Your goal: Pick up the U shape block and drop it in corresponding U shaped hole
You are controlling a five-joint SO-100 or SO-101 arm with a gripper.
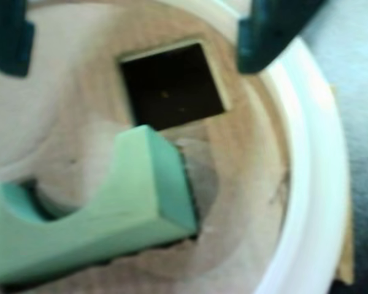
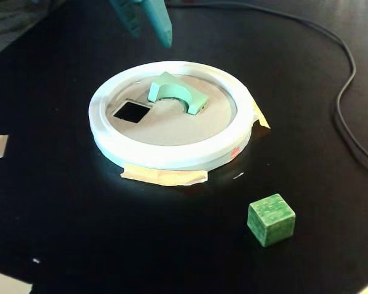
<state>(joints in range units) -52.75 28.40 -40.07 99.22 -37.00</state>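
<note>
Hand [image 1: 132, 37] released, hovering above disc [image 2: 172, 150]. Block [image 2: 176, 94] on disc, tipped half into its hole [image 1: 190, 211], not through. Looks light, rigid, smooth, probably painted wood. Best taken across flat faces, clear of notch.

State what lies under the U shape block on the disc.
The U shape block rests tilted on the tan disc, with dark gaps of the U shaped hole showing at its edges. The block covers most of the hole.
</note>
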